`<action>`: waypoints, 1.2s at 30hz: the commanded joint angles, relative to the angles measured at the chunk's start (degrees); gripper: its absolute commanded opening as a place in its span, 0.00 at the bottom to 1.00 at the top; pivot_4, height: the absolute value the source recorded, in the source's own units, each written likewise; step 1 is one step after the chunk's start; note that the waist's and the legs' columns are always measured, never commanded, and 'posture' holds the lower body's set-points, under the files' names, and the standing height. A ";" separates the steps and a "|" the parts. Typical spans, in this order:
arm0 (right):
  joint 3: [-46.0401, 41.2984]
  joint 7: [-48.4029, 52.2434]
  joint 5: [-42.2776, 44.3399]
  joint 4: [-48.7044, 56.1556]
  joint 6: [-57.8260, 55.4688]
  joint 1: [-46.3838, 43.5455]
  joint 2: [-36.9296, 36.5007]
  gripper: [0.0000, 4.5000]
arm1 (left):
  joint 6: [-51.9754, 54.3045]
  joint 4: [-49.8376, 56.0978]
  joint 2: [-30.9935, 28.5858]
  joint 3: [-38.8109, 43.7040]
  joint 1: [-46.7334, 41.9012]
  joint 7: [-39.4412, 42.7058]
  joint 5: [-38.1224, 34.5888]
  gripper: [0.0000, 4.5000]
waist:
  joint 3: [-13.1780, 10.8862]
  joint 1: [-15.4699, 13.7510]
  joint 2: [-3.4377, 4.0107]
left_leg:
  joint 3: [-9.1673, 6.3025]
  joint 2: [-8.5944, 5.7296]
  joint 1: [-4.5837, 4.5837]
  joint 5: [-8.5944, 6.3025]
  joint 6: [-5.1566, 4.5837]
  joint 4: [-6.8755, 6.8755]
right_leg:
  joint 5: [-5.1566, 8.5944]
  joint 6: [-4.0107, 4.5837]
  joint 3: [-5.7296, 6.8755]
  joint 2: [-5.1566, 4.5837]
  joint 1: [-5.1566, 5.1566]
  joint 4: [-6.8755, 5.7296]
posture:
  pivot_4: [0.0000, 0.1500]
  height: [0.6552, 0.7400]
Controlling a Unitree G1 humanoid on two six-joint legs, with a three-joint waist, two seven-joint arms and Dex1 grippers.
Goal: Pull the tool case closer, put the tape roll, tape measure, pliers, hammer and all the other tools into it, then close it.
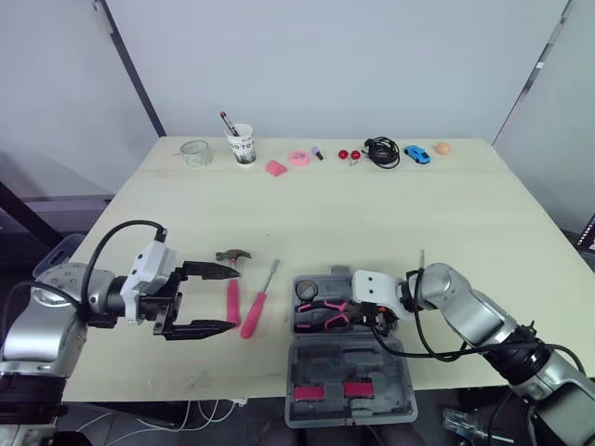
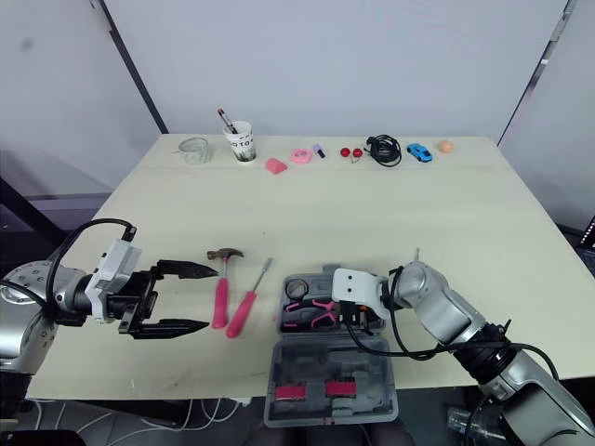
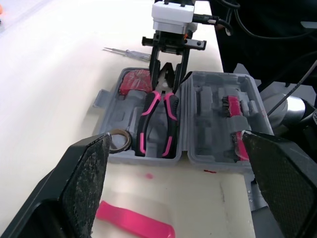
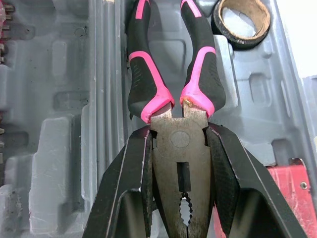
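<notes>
The grey tool case (image 1: 372, 372) lies open at the table's near edge, lid toward me. Its tray holds the pink-and-black pliers (image 1: 323, 312), a tape roll (image 3: 119, 140) and a red tape measure (image 3: 134, 82). My right gripper (image 4: 179, 134) is over the tray, shut on the pliers' metal head, one finger pressed to each side. The pink-handled hammer (image 1: 232, 302) and a pink screwdriver (image 1: 256, 307) lie on the table left of the case. My left gripper (image 2: 211, 297) is wide open, its tips in the air well above the table.
Along the far edge stand a glass cup (image 1: 195, 152), a paper cup with pens (image 1: 243, 144), small pink items (image 1: 276, 168), a black cable (image 1: 381, 150), a blue toy car (image 1: 417, 154) and an orange ball (image 1: 443, 148). A thin tool (image 3: 126, 52) lies beyond the case.
</notes>
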State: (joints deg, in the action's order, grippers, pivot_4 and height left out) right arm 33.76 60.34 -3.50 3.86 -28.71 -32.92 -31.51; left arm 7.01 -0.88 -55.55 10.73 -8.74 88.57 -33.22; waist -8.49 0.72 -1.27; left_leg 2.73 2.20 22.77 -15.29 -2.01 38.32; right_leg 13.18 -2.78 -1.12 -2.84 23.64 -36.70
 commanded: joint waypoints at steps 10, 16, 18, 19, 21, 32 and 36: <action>-0.86 0.21 -1.89 -0.80 3.02 -0.32 0.59 0.54 | -0.81 1.08 0.95 0.41 -0.45 0.51 0.17 1.00 | 0.00 0.05 0.00 | 0.00 0.01 -0.03 0.00 0.00 0.00 | 0.00 0.00 0.00 0.02 0.00 -0.03 | 1.00 1.00; -3.83 0.83 0.01 1.55 1.39 -0.01 0.23 0.54 | -1.25 0.83 1.36 0.51 -0.15 0.70 0.45 1.00 | 0.00 -0.05 0.00 | 0.00 0.00 -0.01 0.00 0.00 0.01 | 0.00 0.01 -0.01 0.01 0.00 -0.02 | 1.00 1.00; -5.98 1.26 2.40 2.98 0.23 0.35 0.36 0.54 | -1.35 0.76 1.47 0.52 -0.19 0.70 0.45 1.00 | 0.00 -0.05 0.00 | 0.00 0.01 -0.01 0.00 0.00 0.01 | 0.00 0.01 -0.01 0.00 0.00 -0.02 | 1.00 1.00; -7.24 1.16 3.78 3.43 0.13 0.67 0.81 0.54 | -1.37 0.70 1.53 0.55 -0.24 0.68 0.44 1.00 | 0.00 -0.05 -0.01 | 0.00 0.01 -0.01 0.00 0.00 0.01 | 0.00 0.00 -0.01 0.00 0.00 -0.02 | 1.00 1.00; -9.70 0.62 6.49 3.89 -0.02 1.53 2.03 0.54 | -1.58 0.53 1.66 0.70 -0.14 0.71 0.45 1.00 | 0.01 -0.04 -0.02 | -0.01 0.01 -0.01 0.00 0.00 0.01 | 0.00 0.00 -0.01 0.01 0.00 -0.02 | 1.00 1.00; -13.96 -2.17 11.40 -1.77 9.51 7.03 7.59 0.05 | -2.33 0.63 2.97 0.92 0.40 -0.10 0.49 1.00 | 0.03 -0.03 -0.06 | -0.01 0.00 -0.01 0.00 0.00 0.02 | -0.02 -0.03 -0.01 0.01 -0.02 -0.03 | 1.00 1.00; -12.77 -2.79 10.05 -6.38 13.31 7.93 8.81 0.05 | -2.42 0.51 3.06 1.25 0.71 -0.21 0.49 1.00 | 0.03 0.01 -0.05 | 0.00 0.00 -0.01 0.00 0.00 0.02 | -0.02 -0.03 -0.02 0.01 -0.02 -0.03 | 1.00 1.00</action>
State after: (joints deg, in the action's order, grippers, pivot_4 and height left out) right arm 21.49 57.91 6.72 -2.51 -17.48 -24.95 -23.10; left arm 5.43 -0.90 -52.31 10.67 -8.04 88.14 -32.62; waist -8.46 0.73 -1.33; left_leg 2.73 2.20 22.75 -15.29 -2.01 38.34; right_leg 13.18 -2.79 -1.14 -2.83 23.63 -36.72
